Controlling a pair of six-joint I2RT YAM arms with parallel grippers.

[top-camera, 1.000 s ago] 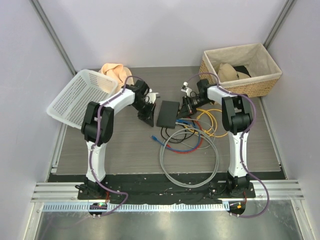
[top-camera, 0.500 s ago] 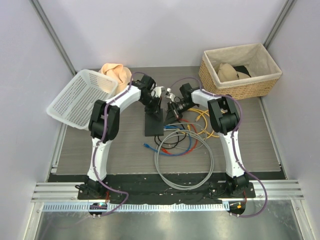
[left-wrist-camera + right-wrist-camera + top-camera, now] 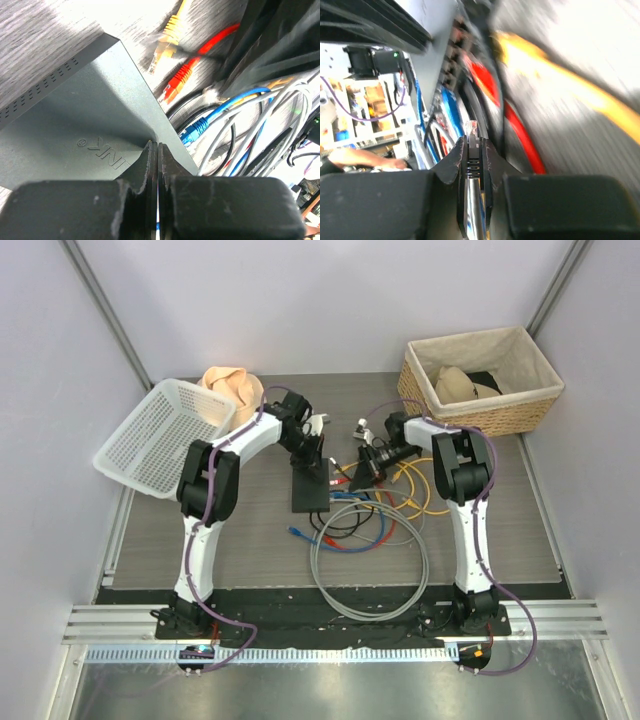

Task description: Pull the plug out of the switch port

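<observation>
Counts first: one switch [image 3: 310, 492], two arms, two baskets, one peach cloth [image 3: 225, 380], and a tangle of cables in grey [image 3: 318, 560], yellow [image 3: 432, 508], red, blue and black. The left wrist view shows three loose plug ends beside the box: one yellow [image 3: 171, 27], one orange-red [image 3: 177, 80] and one blue [image 3: 195, 131].

The white plastic basket [image 3: 150, 435] overhangs the table's [image 3: 230, 540] left edge, tipped up. The wicker basket [image 3: 520, 405] fills the far right corner. Walls close in on both sides. Bare table lies left of the switch and toward the near edge. The cable tangle crowds the right side, and the grey coil spreads toward the arm bases.

The switch sits mid-table between the two arms. Its long axis runs roughly near to far, and its socket edge faces right toward the cables.

The left tool [image 3: 314, 455] has its fingers pressed fully together, with nothing between them. Their tips rest on the switch's flat top, close to the right edge.

The right tool [image 3: 358, 470] is just right of the switch and apart from it. It is at a narrow gap, pinching a plug [image 3: 471, 131] with a pale clear tip. That view is blurred, so the colour of the plug's cable cannot be told.
</observation>
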